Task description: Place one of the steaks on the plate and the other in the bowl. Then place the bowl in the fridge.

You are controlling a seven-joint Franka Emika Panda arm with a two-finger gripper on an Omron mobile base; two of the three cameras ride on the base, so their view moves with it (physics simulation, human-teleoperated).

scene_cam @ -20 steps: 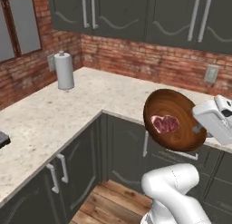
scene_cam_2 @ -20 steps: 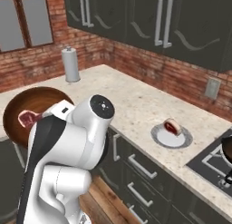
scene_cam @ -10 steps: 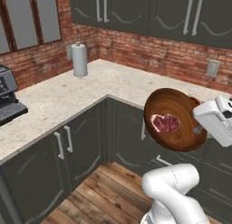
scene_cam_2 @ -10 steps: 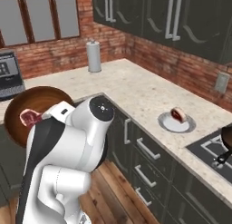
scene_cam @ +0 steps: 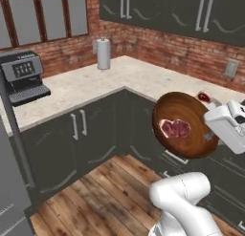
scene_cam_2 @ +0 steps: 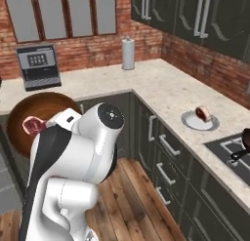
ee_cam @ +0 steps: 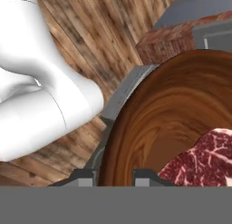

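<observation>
- Left base view now has a coffee machine [scene_cam: 24,76] at the upper left and a grey fridge edge [scene_cam: 10,182] at the lower left, where a second ago we saw only part of the first: the whole picture has shifted, so we judge the base has driven on, not the things.
- We see the tool [ee_cam: 115,175] clamped on the rim of the bowl [scene_cam: 184,125], held in the air right of centre over the wooden floor [scene_cam: 86,197].
- We judge both steaks are placed; carrying the bowl to the fridge is the step in hand.
- We count two steaks: one steak [scene_cam: 175,128] in the bowl, the other steak [scene_cam_2: 202,113] on the plate [scene_cam_2: 189,121] on the desk [scene_cam_2: 171,91], at mid right in the right base view.
- We count one bowl, one plate, one paper towel roll [scene_cam: 103,53].
</observation>
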